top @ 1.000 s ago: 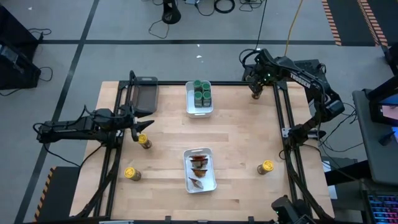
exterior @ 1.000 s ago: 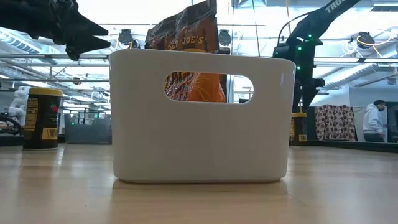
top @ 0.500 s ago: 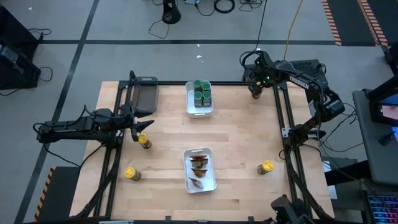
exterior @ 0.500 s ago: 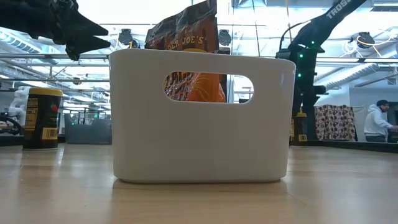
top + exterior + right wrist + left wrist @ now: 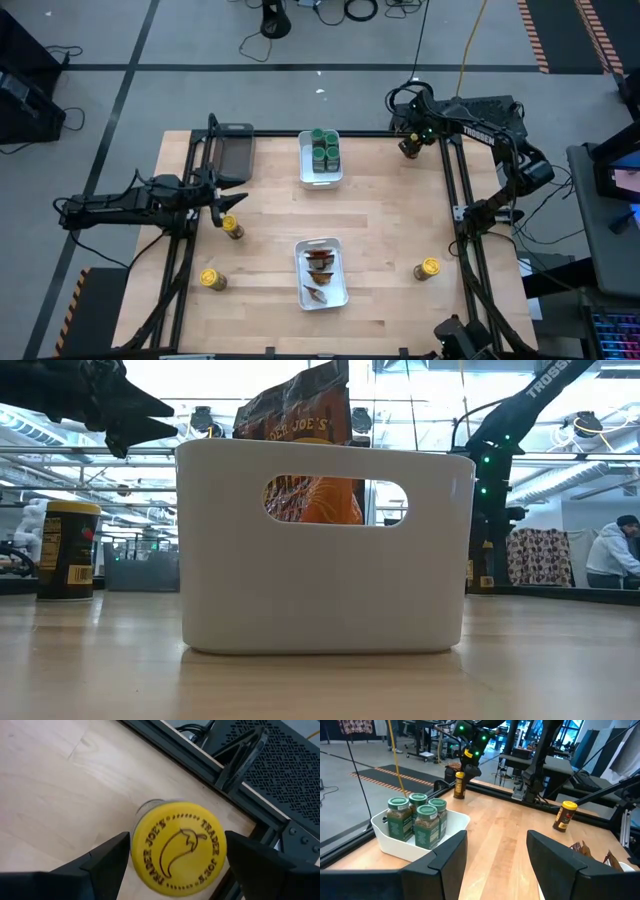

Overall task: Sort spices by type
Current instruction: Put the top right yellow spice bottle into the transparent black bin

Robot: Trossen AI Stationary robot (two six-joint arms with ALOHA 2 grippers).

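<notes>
We see the spices in three kinds. Four green-lidded glass jars with green labels stand packed together in a white rectangular plastic bin at the far middle of the pale wooden table. Brown-orange foil packets lie in a second white bin nearer the front; from above we cannot count them surely, and in the low view that bin's wall hides all but one packet's top and a patch through the handle slot.

Four yellow-lidded jars stand loose: one by the left gripper, one at the front left, one at the right edge, and one in the far right corner, its lid printed with a chilli pepper.

The right gripper hangs over that corner jar, fingers spread wide on either side of the lid, not touching. The left gripper hovers at the table's left, jaws partly apart and holding nothing. A dark grey tray sits at the far left corner.
</notes>
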